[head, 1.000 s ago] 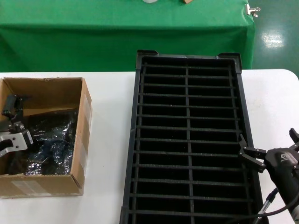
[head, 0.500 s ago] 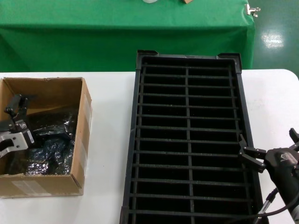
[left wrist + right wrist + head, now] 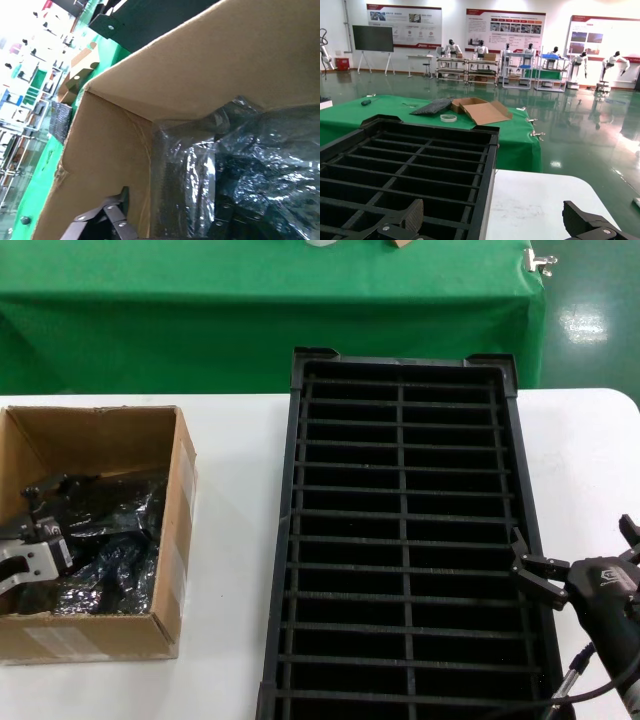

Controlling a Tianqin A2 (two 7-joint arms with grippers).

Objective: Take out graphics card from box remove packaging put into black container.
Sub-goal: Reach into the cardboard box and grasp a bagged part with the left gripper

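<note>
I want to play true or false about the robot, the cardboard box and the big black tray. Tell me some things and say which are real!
1. The left gripper is down inside the box. True.
2. The black container already has a graphics card in one of its slots. False: every slot in view is bare.
3. Shiny crinkly packaging lies in the box. True.
4. The right gripper is holding a bag. False: its fingers are open and hold nothing, at the container's right rim.
5. The box sits on the robot's right. False: it is on the left, with the container beside it to the right.
</note>
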